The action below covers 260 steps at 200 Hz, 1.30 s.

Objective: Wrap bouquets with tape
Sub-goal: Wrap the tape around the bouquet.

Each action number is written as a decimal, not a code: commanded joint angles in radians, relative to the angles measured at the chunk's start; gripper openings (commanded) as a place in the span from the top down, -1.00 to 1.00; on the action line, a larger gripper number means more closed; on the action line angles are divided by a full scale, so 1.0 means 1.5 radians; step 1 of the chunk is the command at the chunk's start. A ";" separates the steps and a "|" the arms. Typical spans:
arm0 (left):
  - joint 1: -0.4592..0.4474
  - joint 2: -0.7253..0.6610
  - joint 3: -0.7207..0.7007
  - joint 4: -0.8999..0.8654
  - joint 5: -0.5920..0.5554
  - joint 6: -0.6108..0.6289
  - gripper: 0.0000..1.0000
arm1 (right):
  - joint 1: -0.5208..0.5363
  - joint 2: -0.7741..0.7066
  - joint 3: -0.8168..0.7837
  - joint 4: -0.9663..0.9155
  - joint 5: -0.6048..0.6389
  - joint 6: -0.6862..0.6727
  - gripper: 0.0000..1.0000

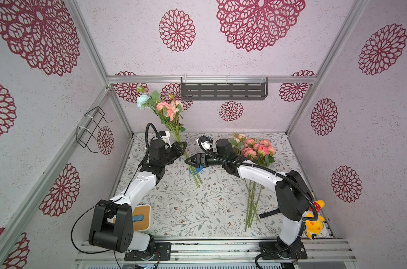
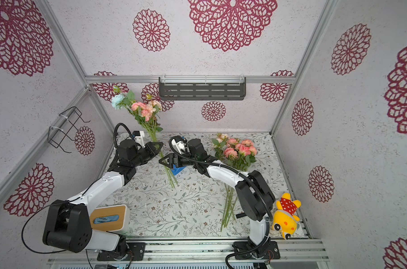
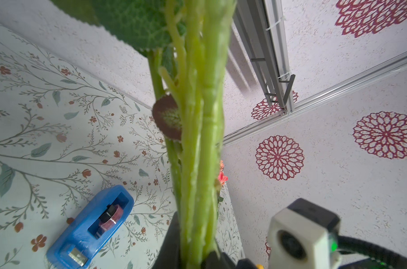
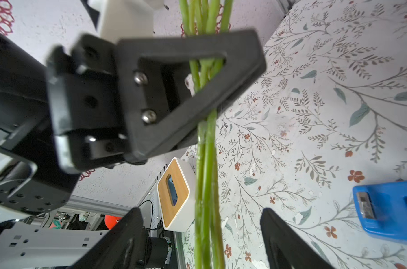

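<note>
In both top views, the held bouquet (image 1: 172, 123) was clamped in the left tool (image 1: 183, 144), stems crossing the tape (image 1: 193, 171); the right tool (image 1: 189, 160) was spread around them above the tape. The other bouquet (image 1: 258, 151) lay well apart from the tape. In the left wrist view, the tape (image 3: 90, 226) was seen beside the stems. In the right wrist view, the right tool's fingers (image 4: 286, 237) were held clear of the stems.
</note>
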<state>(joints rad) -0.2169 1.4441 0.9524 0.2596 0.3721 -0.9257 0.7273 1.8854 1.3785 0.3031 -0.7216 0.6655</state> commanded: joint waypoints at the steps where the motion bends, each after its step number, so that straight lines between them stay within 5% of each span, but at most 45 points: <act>1: -0.003 -0.005 0.000 0.071 -0.003 -0.014 1.00 | 0.001 0.026 0.011 0.052 -0.027 0.024 -0.44; 31: -0.004 -0.009 -0.004 0.078 -0.006 -0.023 1.00 | 0.002 0.033 0.012 0.066 -0.023 0.030 0.06; 62: -0.004 -0.010 -0.016 0.090 -0.009 -0.028 1.00 | 0.003 0.024 0.004 0.033 0.016 0.007 0.86; 72: -0.004 -0.011 -0.021 0.088 -0.013 -0.027 1.00 | 0.004 0.018 0.004 0.009 0.039 -0.012 0.98; 140: -0.003 0.000 -0.008 -0.053 -0.034 0.017 0.70 | 0.047 -0.009 0.086 -0.259 0.286 -0.195 1.00; 168: -0.004 0.026 0.014 -0.127 -0.030 0.039 0.62 | 0.055 -0.007 0.109 -0.292 0.315 -0.217 1.00; 260: -0.014 0.074 0.028 -0.116 0.002 0.035 0.26 | 0.081 0.020 0.168 -0.363 0.362 -0.273 1.00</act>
<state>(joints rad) -0.2287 1.5322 0.9688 0.1051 0.3607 -0.8856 0.8345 1.9263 1.5558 -0.2596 -0.2317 0.3283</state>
